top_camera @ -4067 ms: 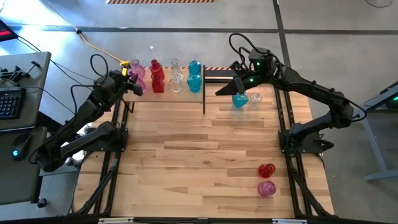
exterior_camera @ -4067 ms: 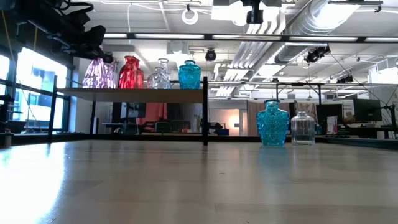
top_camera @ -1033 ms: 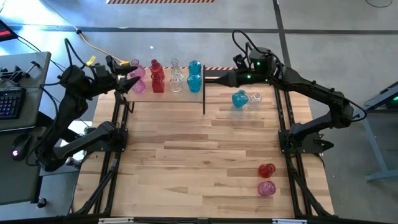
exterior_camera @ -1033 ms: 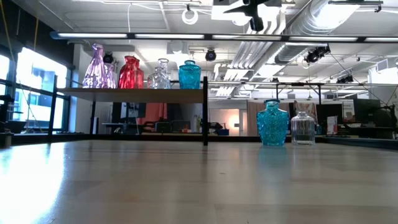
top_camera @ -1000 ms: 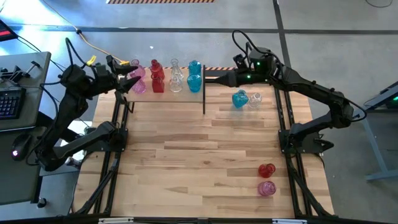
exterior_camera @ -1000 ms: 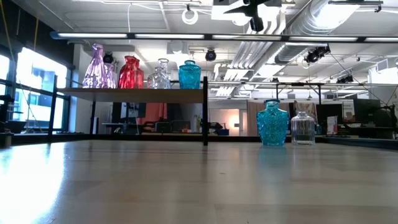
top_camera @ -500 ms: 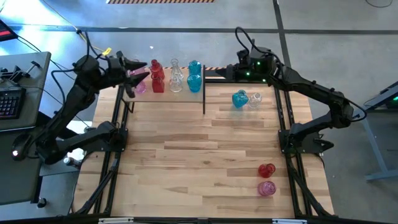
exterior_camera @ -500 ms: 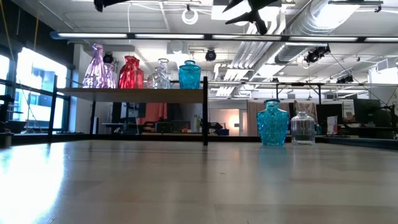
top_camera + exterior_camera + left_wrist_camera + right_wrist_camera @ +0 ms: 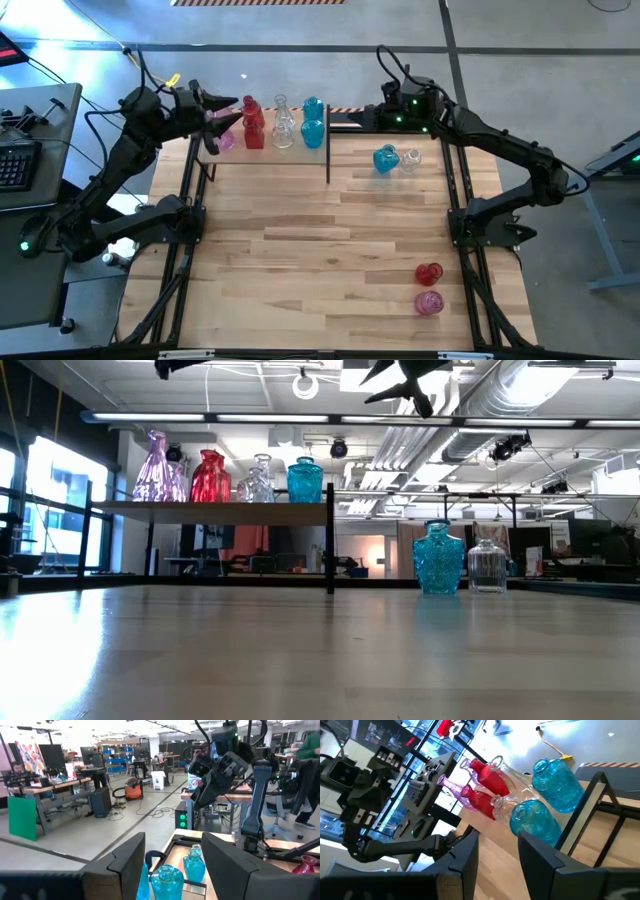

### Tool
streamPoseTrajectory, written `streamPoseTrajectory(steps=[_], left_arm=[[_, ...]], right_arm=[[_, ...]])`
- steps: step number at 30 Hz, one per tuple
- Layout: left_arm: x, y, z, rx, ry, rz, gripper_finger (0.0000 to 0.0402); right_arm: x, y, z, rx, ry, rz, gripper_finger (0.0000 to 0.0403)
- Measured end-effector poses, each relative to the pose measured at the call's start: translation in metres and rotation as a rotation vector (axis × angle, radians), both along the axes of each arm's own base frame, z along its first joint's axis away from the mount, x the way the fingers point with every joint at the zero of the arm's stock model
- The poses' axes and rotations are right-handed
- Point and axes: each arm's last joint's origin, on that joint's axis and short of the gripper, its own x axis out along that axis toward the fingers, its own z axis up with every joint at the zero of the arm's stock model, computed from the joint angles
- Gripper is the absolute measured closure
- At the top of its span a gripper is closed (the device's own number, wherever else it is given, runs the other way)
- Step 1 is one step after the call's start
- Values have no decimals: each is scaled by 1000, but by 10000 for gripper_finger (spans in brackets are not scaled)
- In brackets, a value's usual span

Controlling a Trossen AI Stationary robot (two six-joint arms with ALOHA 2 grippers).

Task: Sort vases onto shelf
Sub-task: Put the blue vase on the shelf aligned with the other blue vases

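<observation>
On the light wood shelf with black frame (image 9: pixel 262 149), pink, red, clear and teal glass vases (image 9: pixel 283 122) stand in rows. Left gripper (image 9: pixel 222 110) hovers above its pink end, fingers spread, empty. Right gripper (image 9: pixel 372 117) hangs beside its teal end, jaws apart, empty. Four more vases stay on the tabletop off the shelf.

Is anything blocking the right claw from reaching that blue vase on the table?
Nothing visible. The right claw hovers near the shelf, with open space down to the blue vase; a clear vase stands beside it.

Two dark jointed arms, black looping cables, green indicator lights.
</observation>
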Motion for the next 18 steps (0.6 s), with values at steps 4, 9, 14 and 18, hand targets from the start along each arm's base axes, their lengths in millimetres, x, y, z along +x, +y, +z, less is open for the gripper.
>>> streamPoseTrajectory(steps=[4,9,14,18], left_arm=[[0,0,0,-5,-2,0,216],[0,0,0,-11,-3,-1,216],[0,0,0,-12,-3,-1,216],[0,0,0,-12,-3,0,216]], right_arm=[[-4,-6,-3,-35,53,-4,284],[-16,-25,-3,-72,64,1,284],[-32,-44,-8,-76,115,-16,284],[-47,-57,-15,-63,204,-55,284]])
